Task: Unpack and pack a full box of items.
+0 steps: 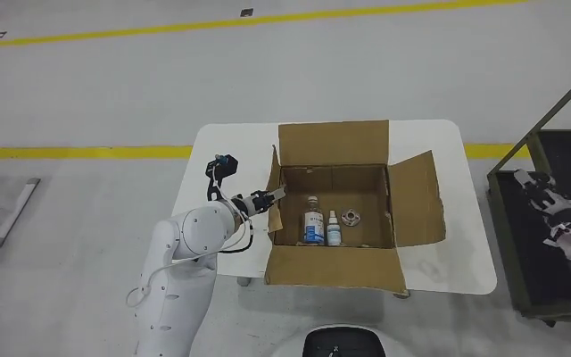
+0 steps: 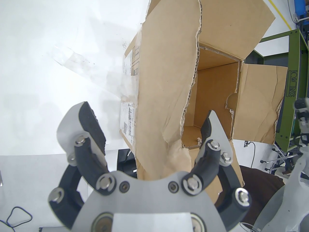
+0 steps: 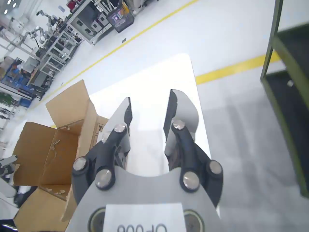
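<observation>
The box (image 1: 335, 147) on the table (image 1: 459, 241) holds two bottles (image 1: 312, 225) and a small part (image 1: 351, 216) side by side.

One open cardboard box (image 1: 335, 143) on one white table (image 1: 455, 259). Inside are three items: one blue-labelled bottle (image 1: 312, 225), one smaller white bottle (image 1: 334, 230) and one small ring-shaped piece (image 1: 351, 216).

Robotics lab hall: yellow floor lines (image 1: 268, 18), equipment racks (image 3: 60, 47), other robot arms (image 3: 38, 32) behind.

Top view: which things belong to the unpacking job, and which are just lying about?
Job: open brown cardboard box, blue-labelled clear bottle, small white spray bottle, small grey ring-shaped part, left gripper.
Lying about: white table, dark green cart, yellow floor line.
</observation>
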